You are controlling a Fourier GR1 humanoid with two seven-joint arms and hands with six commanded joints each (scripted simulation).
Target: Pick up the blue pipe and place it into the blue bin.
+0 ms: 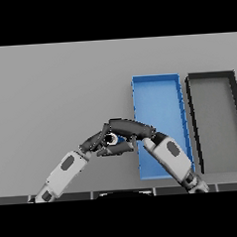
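Note:
The blue pipe shows only as a small blue patch with a pale ring end, just left of the blue bin. My right hand reaches in from the lower right over the bin's left wall. Its fingers arch over the pipe and the thumb lies below it, so the hand is shut on the pipe. My left hand comes in from the lower left. Its fingers are fairly straight and point at the pipe's ring end, close to the right hand's fingertips. Most of the pipe is hidden by the fingers.
A black bin stands right beside the blue bin, on its right. The right forearm lies across the blue bin's near right corner. Grey table stretches to the left and the back.

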